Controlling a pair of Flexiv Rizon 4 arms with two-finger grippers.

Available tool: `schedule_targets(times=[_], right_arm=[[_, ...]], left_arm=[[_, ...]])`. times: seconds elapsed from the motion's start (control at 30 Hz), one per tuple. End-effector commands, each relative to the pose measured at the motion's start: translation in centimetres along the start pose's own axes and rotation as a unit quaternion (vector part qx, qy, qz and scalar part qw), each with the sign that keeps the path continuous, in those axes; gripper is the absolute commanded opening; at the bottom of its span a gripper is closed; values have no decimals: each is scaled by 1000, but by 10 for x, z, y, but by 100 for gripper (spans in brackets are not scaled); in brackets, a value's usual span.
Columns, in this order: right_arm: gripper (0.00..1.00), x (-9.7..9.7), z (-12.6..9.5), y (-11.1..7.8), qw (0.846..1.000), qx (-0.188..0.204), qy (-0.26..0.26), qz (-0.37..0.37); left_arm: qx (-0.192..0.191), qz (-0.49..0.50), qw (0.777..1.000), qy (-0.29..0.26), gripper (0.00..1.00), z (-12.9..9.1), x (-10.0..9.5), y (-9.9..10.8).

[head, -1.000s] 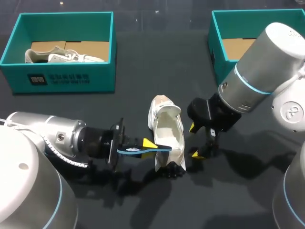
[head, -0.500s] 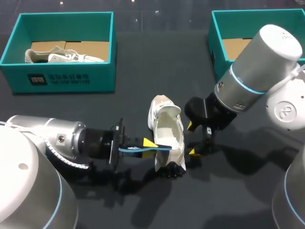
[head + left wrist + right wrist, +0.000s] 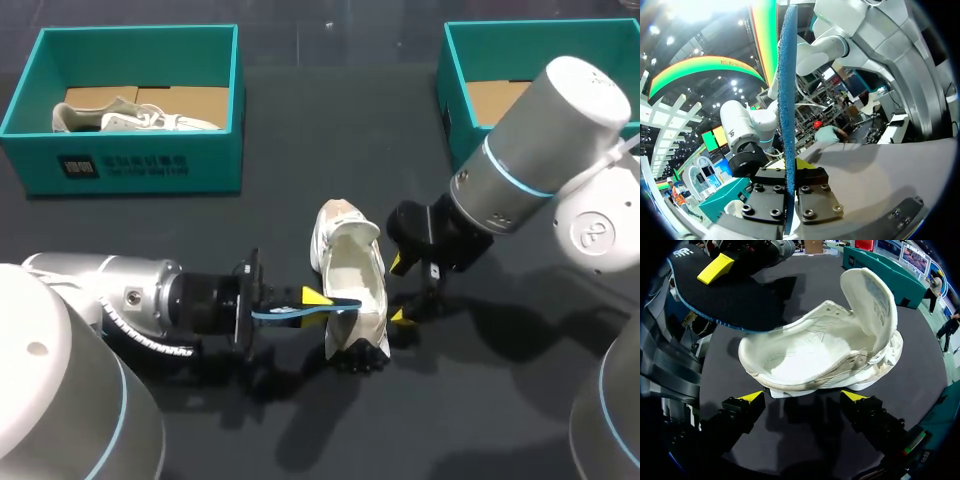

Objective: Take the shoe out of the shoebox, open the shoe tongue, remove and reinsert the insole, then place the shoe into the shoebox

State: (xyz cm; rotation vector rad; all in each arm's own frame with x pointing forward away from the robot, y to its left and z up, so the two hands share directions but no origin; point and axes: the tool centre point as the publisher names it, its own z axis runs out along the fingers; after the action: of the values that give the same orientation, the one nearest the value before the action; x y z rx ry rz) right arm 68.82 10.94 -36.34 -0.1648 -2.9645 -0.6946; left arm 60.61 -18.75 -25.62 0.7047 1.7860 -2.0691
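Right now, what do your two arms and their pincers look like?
The left arm and right arm are thick silver-grey cylinders with thin light-blue rings and white rounded joints; the right one bears a round emblem. A ribbed pale hose follows the left arm. The left pincer and right pincer are black with bright yellow wedge tips.

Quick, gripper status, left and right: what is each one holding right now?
left gripper: shut on the insole, whose free end is over the shoe.
right gripper: open, holding nothing, just beside the shoe.
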Motion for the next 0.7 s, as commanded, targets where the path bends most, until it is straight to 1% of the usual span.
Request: schedule_targets(times=[0.03, 0.3, 0.5, 0.7], right_arm=[[100, -3, 4, 2, 1000, 0, 1, 3], [100, -3, 3, 3, 1000, 0, 1, 8], [100, -3, 3, 2, 1000, -2, -1, 15], [100, -3, 3, 2, 1000, -2, -1, 15]], left_arm=[[1, 2, 1000, 2, 0, 3, -2, 3], [1, 9, 1000, 2, 0, 6, -5, 4], [3, 7, 1000, 12, 0, 17, -7, 0], [-5, 4, 1000, 9, 0, 26, -9, 5]])
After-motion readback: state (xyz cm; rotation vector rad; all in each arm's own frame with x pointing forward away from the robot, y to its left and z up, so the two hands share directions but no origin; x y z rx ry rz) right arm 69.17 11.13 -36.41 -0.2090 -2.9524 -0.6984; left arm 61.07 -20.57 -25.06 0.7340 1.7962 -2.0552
